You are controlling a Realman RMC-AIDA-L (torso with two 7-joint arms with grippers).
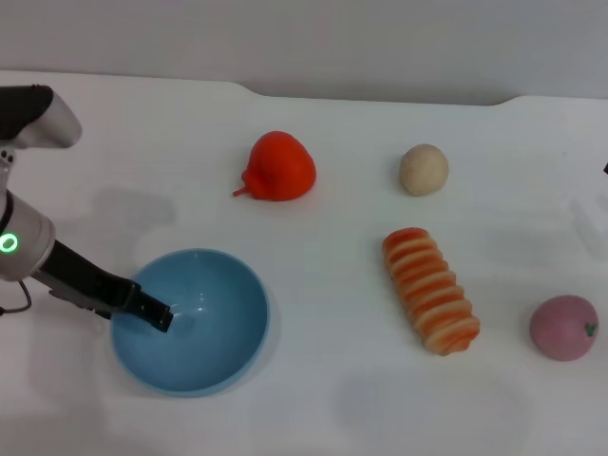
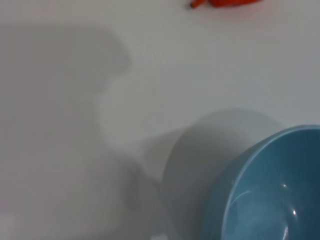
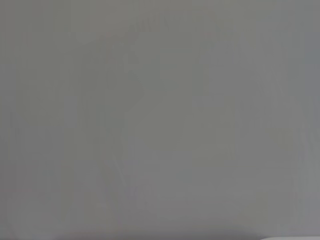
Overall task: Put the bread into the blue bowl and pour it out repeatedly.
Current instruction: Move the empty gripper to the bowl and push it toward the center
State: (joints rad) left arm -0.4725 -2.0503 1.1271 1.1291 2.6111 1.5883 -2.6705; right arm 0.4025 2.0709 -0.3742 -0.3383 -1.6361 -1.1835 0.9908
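A white table (image 1: 323, 399) carries the blue bowl (image 1: 214, 356) at left, the bread (image 1: 430, 290) at right, a red fruit (image 1: 281, 166), a beige ball (image 1: 423, 169), and a pink fruit (image 1: 563, 328).

At the left edge of the head view, the left arm (image 1: 24, 242) has a rounded white-grey casing with a glowing green ring light, a thin black cable, and a black end effector (image 1: 152, 313).

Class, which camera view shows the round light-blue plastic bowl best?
The head view: the whole round light-blue plastic bowl shows, empty, with the left gripper at its rim. The left wrist view catches only part of it; the right wrist view shows none.
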